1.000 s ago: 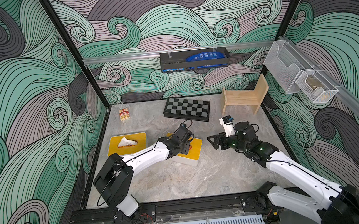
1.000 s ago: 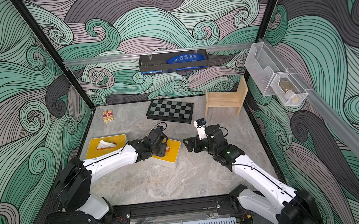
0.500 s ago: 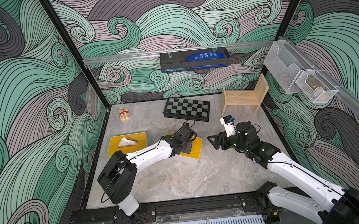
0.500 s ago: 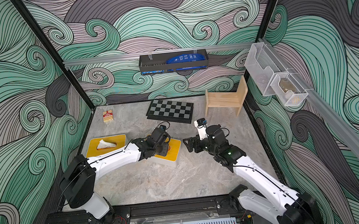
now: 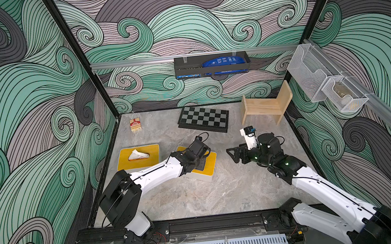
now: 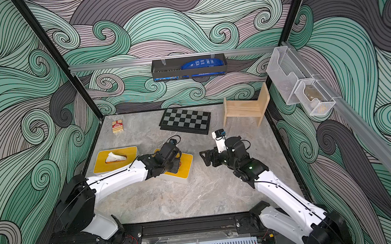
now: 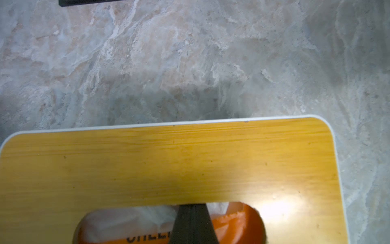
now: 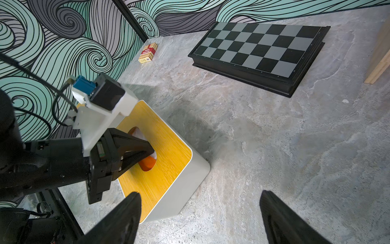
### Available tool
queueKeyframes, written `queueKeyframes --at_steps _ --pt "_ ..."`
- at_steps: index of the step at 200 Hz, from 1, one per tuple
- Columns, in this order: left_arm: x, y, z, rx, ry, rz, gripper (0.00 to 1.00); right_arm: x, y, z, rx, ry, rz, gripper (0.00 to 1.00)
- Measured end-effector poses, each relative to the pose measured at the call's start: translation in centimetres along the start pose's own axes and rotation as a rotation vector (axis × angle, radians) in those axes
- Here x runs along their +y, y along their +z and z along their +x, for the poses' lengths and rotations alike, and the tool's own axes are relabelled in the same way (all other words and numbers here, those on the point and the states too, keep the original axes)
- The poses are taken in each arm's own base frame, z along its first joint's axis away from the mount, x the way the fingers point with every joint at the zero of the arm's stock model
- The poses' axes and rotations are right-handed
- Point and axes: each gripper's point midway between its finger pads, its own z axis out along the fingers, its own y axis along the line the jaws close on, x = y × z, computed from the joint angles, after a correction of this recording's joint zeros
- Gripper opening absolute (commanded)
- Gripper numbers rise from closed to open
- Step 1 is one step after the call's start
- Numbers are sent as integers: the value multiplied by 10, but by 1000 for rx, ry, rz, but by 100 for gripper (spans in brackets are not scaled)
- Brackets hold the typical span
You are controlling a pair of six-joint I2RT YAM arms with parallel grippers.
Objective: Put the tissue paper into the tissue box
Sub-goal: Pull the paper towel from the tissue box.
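Hands sat nearest on my feed, so I checked them first. The right hand hung low over the counter, just beside the tissue box and not touching it. Its jaws were spread wide, with nothing between them, and pointed toward the box's side. The left hand was pressed fully together, and its tips were pushed down into the slot in the box's yellow top. In the left wrist view I saw the tissue paper lying white inside that slot, beside an orange wrapper and right against the closed tips. I could not tell whether any sheet was actually pinched between them. To the left and slightly farther back, close to the side wall, stood a second tissue box with a tuft of tissue sticking up out of its slot. Neither hand touched that box. Beyond the boxes a chessboard lay flat, a card pack lay near the back left corner, and a wooden stand stood at the back right. Farthest away, a dark wall rack hung on the rear wall.
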Motion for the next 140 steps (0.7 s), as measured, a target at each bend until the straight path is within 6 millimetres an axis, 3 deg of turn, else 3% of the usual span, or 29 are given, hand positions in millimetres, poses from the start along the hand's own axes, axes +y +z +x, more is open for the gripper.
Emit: queueKeyframes --at_steps 55,119,140 --pt "4 -19 -3 -46 -13 21 0 0 0 1 3 0 -2 91" --pt "1 -18 -1 -46 -15 44 0 -2 12 13 62 2 -10 92" --pt "5 -31 0 -80 -25 57 0 -2 14 15 72 0 -13 92"
